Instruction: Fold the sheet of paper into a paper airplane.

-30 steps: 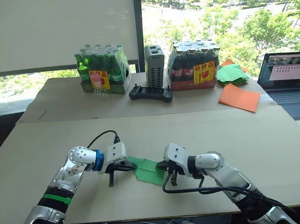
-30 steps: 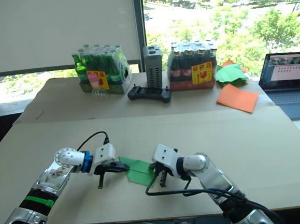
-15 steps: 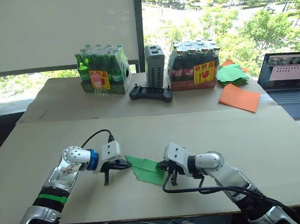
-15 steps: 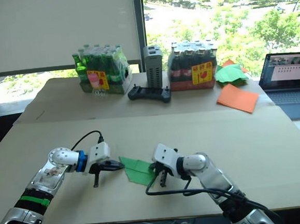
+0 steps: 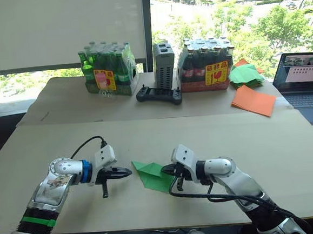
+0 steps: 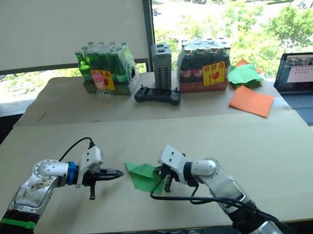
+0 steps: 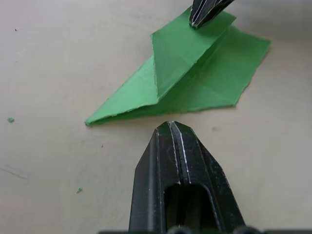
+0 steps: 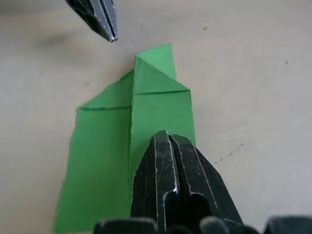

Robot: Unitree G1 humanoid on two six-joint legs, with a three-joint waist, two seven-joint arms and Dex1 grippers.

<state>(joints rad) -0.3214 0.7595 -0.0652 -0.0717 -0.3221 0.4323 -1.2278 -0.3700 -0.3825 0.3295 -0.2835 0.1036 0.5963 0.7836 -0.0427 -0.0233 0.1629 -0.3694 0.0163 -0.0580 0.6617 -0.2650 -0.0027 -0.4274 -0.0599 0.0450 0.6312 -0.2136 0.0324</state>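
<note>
Left gripper (image 5: 129,173) now withdrawn clear of the paper airplane (image 5: 153,177), jaws closed; right gripper (image 5: 167,173) (closed, empty) atop it.

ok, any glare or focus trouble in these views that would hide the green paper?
Left eye view: window behind is bright, but the paper airplane on the table is evenly lit, no glare. Left wrist view: paper sharp, creases readable; the left gripper casts little shadow. Right wrist view: the right gripper covers the paper's near end.
</note>
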